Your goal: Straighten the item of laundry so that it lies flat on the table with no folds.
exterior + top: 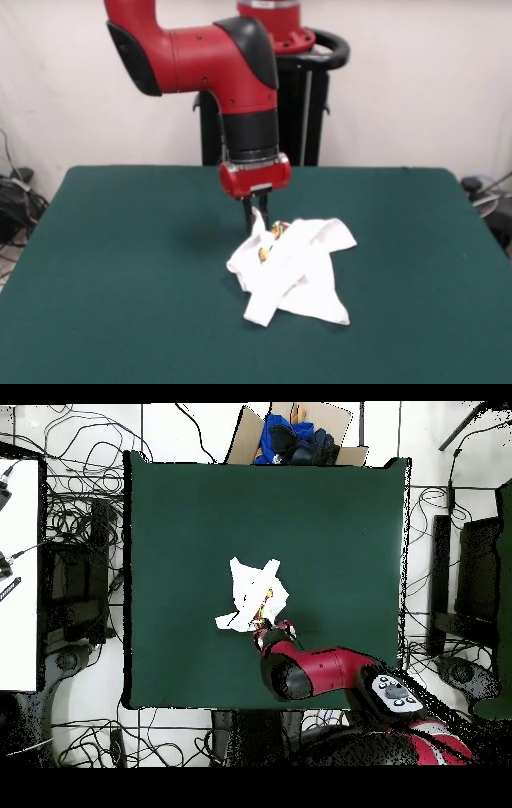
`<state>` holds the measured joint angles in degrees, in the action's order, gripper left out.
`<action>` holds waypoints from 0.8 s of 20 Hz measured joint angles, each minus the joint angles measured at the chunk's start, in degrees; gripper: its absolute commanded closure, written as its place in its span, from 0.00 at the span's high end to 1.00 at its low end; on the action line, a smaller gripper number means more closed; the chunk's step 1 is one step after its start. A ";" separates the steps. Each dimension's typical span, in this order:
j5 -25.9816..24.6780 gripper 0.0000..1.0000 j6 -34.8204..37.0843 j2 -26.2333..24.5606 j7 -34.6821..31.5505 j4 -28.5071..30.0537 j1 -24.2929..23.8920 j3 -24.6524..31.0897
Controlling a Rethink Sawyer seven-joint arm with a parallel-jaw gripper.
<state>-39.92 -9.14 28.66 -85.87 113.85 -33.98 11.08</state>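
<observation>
The T-shirt (292, 268) lies crumpled near the middle of the table (120, 272), a little right of centre in the front view. It is bunched into overlapping white folds, mostly showing its plain side. The nearest part is a folded flap that points toward the near edge and ends in a squared corner at lower left, beside a broader panel reaching to the lower right. Farther back, a sleeve-like lobe sticks out to the right, and a patch of coloured print shows in a gap between folds close to the cloth's far left side. There a peak of fabric rises off the table toward the gripper.

The gripper (254, 212) hangs down at a slight tilt from the red wrist of the arm (224, 60), right at that raised peak; the fingers are narrow and close together, and they appear clenched on the T-shirt's far left edge, lifting it slightly.

In the overhead view the T-shirt (252, 596) sits near the table's centre, with the green table (340, 524) top open all round it, and the gripper (268, 624) meets its edge on the robot's side. Beyond the table's far edge in that view, a cardboard box (245, 439) holds blue and dark cloth (292, 439). Cables (70, 514) trail over the floor round the table.
</observation>
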 measured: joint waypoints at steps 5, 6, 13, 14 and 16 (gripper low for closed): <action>0.00 0.00 0.02 0.02 0.00 0.00 0.23 0.00; 0.00 0.00 0.05 0.04 0.00 0.01 0.38 0.01; 0.32 0.00 5.04 5.13 0.00 3.33 -1.90 3.46; 0.79 0.00 6.91 6.95 0.00 4.66 -3.31 5.05; 1.84 0.00 9.40 9.31 0.00 6.39 -5.30 7.16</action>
<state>-38.08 0.26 37.97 -85.87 120.23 -39.28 18.25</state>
